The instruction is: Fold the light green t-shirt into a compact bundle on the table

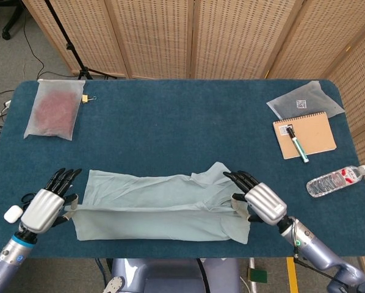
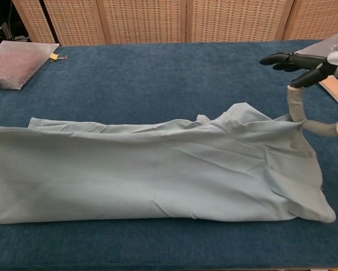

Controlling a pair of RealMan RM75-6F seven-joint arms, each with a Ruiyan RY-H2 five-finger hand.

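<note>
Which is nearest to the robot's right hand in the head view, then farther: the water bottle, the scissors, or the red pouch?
From the right hand:
1. Water bottle, at the table's right edge.
2. Scissors, far left, partly behind the left hand.
3. Red pouch, back left corner.

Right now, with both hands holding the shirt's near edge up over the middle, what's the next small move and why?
Probably carry the edge a little farther and lay it down along the far edge. The left hand and right hand each hold a corner of the light green t-shirt, folded over lengthwise but with a strip of the far layer uncovered, so the halves aren't yet matched.
</note>
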